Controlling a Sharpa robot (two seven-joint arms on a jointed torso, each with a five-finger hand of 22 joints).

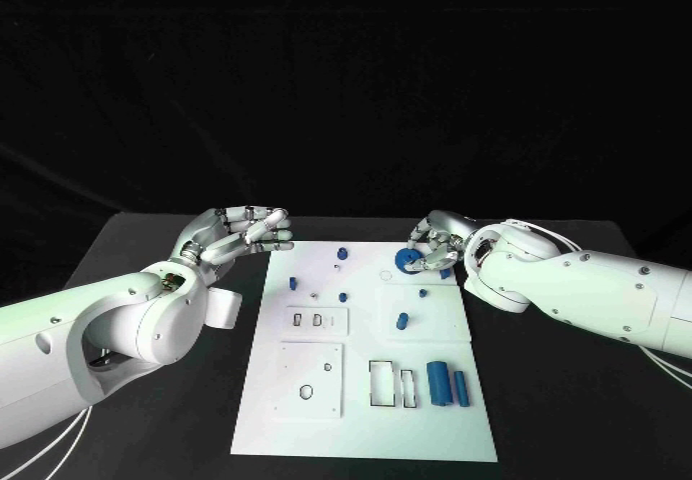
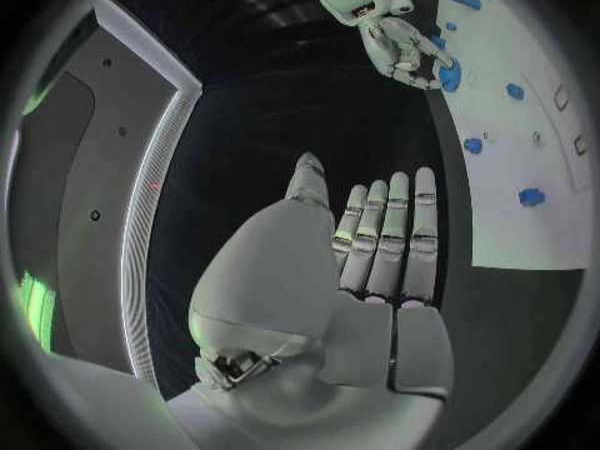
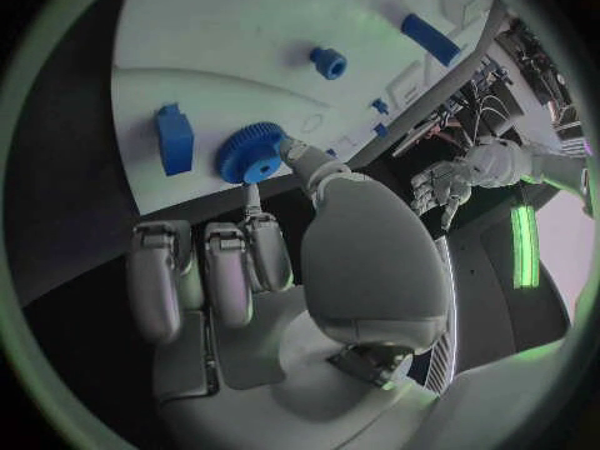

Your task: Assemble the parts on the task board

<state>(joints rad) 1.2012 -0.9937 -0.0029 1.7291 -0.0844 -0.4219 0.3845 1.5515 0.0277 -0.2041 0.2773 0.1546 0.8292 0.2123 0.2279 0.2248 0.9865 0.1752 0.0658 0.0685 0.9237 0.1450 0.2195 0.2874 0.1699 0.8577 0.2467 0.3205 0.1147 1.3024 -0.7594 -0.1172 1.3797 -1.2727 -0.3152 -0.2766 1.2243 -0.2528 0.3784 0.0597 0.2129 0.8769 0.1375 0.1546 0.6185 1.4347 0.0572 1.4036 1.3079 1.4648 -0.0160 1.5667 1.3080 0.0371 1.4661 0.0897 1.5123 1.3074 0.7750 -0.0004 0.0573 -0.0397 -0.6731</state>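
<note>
Now: right hand [image 1: 436, 247] on blue gear [image 3: 250, 156]
Pinches gear at task board [image 1: 361, 400] far edge; left hand [image 1: 238, 235] empty, fingers apart

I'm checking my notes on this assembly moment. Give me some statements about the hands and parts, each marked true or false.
1. The right hand touches a blue gear at the far right part of the task board. True.
2. The left hand holds a blue part. False: it holds nothing, fingers extended, off the board's left edge.
3. Two blue cylinders lie side by side near the board's near right corner. True.
4. The gear lies on the black table. False: it is on the white board.
</note>
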